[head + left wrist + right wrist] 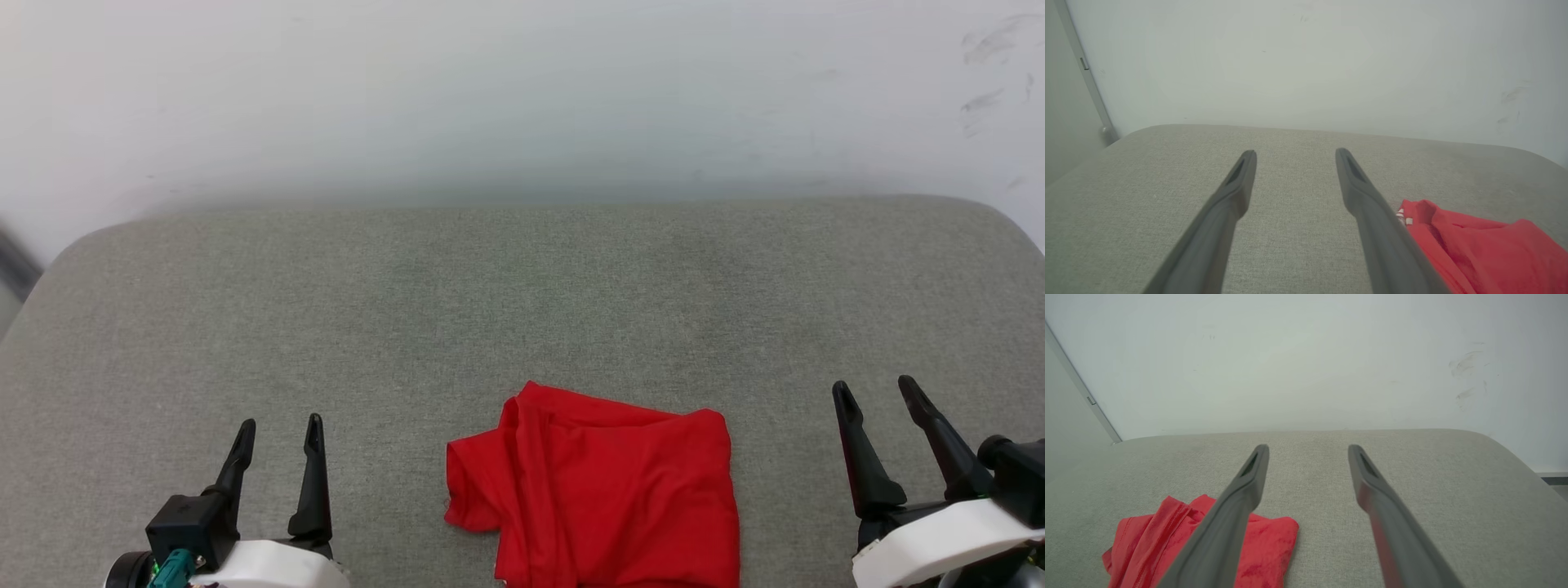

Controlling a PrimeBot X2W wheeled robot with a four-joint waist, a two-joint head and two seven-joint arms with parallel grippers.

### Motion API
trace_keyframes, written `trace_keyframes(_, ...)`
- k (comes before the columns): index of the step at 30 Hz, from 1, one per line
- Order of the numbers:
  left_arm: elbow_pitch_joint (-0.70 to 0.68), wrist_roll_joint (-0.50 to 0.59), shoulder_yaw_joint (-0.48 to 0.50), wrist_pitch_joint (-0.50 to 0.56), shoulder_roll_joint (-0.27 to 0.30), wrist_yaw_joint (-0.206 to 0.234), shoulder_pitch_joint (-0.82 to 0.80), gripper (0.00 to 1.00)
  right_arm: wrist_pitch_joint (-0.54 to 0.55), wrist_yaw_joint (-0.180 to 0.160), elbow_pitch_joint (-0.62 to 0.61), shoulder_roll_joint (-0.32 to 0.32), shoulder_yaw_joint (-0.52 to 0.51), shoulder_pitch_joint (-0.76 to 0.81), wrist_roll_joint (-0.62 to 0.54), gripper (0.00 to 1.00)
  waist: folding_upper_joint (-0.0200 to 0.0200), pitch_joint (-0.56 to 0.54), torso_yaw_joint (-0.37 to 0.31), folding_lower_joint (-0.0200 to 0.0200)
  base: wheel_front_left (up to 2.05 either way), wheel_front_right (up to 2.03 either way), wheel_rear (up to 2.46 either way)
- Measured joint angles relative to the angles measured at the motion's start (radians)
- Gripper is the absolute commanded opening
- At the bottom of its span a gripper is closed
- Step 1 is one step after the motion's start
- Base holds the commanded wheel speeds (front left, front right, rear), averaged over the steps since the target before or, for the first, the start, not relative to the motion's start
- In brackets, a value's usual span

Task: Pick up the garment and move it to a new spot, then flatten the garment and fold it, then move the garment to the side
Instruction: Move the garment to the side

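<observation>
Head view shows the garment (604, 482) bunched between the left gripper (281, 422) and the right gripper (874, 385) (fingers (311, 478) spread, empty), so the pick-up seems next: pinch an edge.

The counter (522, 310) is covered in a grey woven fabric, with a flat top and rounded far corners. On it lies the garment (604, 490), a red shirt bunched into a loose, roughly square heap with creases along its left side. It sits near the front edge, a little right of the middle, and the bottom of the head view cuts off its near part. A bit of white trim (1404, 217) shows at its far left corner.
</observation>
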Motion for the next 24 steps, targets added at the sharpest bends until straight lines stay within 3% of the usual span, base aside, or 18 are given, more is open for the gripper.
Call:
trace_keyframes(5, 0.002, 0.016, 0.004, 0.0, -0.002, -0.008, -0.004, 1.0, 0.028, 0.0, -0.003, 0.006, -0.008, 0.002, 0.012, 1.0, 0.0, 0.001, -0.001, 0.0, 0.0, 0.0, 0.0)
trace_keyframes(9, -0.002, 0.027, 0.012, 0.0, -0.007, -0.014, -0.008, 1.0, 0.121, 0.0, 0.026, 0.01, -0.049, 0.007, 0.113, 1.0, 0.0, 0.003, 0.001, 0.0, 0.0, 0.0, 0.0)
trace_keyframes(17, -0.028, 0.05, 0.034, -0.001, -0.034, -0.029, -0.026, 1.0, 0.452, 0.0, 0.221, -0.081, -0.212, -0.01, 0.31, 1.0, 0.0, 0.021, 0.033, 0.0, 0.0, 0.0, 0.0)
trace_keyframes(24, -0.031, 0.069, 0.049, -0.001, -0.062, -0.056, -0.048, 1.0, 0.676, 0.0, 0.373, -0.028, -0.239, -0.097, 0.429, 1.0, 0.0, 0.064, 0.075, 0.0001, 0.0, 0.0, 0.0)
